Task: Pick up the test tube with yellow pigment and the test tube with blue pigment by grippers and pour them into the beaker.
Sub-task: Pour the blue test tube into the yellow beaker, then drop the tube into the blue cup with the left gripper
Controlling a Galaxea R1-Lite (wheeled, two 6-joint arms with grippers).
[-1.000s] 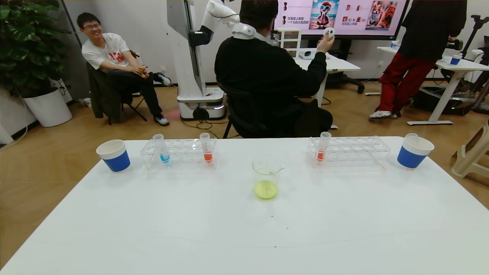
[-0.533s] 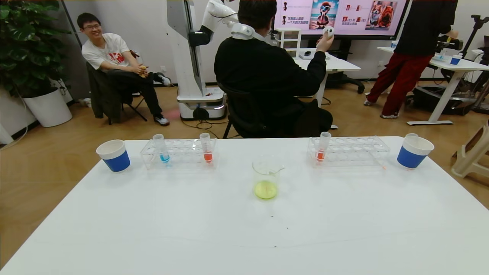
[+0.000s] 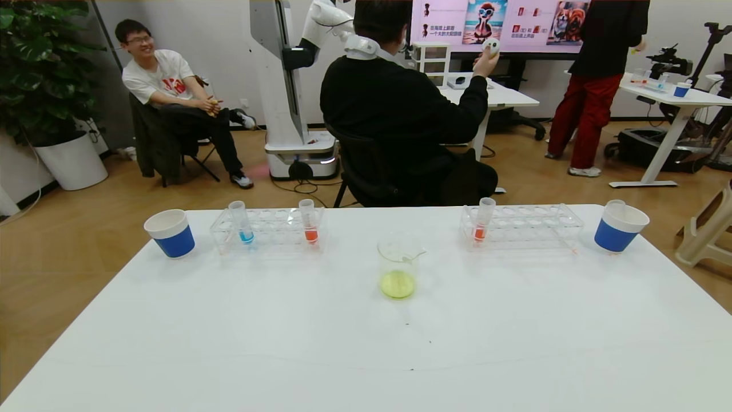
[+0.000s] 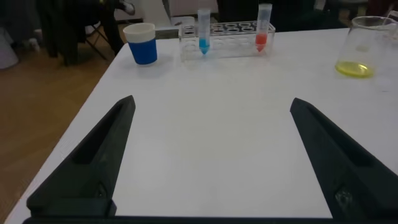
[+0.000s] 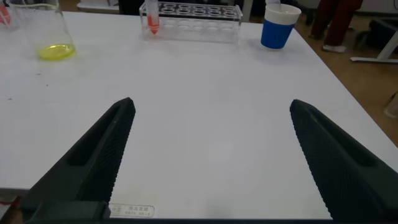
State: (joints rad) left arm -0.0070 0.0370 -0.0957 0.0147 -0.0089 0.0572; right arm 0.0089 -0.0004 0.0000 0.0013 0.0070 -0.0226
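Observation:
The clear glass beaker [image 3: 398,266] stands mid-table with yellow-green liquid in its bottom; it also shows in the left wrist view [image 4: 365,46] and the right wrist view [image 5: 42,31]. The blue-pigment test tube [image 3: 242,223] stands in the left rack [image 3: 269,229], also seen in the left wrist view [image 4: 203,30]. No tube with yellow liquid is in view. My left gripper [image 4: 211,106] is open and empty over the near left table. My right gripper [image 5: 211,106] is open and empty over the near right table. Neither gripper shows in the head view.
Orange-red tubes stand in the left rack [image 3: 309,222] and the right rack [image 3: 483,220]. Blue-and-white paper cups stand at the far left [image 3: 170,233] and far right [image 3: 620,227]. People sit and walk beyond the table's far edge.
Nothing on the table has moved. The person in red trousers in the background has walked to the left.

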